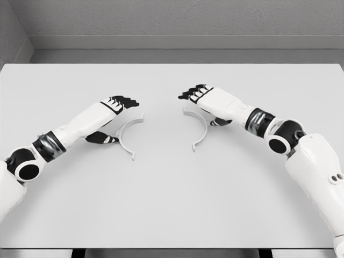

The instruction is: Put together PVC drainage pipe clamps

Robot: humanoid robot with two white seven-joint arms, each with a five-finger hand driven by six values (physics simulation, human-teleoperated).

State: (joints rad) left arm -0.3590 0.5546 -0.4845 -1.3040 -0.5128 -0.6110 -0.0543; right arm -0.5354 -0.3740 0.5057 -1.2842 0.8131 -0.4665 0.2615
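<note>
Two white half-ring clamp pieces lie on the white table [172, 204]. The left clamp half [124, 137] curves open toward the right, just right of my left hand [119, 107]. The right clamp half [200, 128] curves open toward the left, partly under my right hand [198, 95]. Both hands hover palm down with black fingers stretched out and the thumbs hanging below; neither holds anything. The left thumb [102, 138] sits beside the left clamp half. The right thumb [220, 122] is close to the right clamp half.
The table's far edge stops short of a grey wall [172, 21]. The front edge runs along the bottom of the view.
</note>
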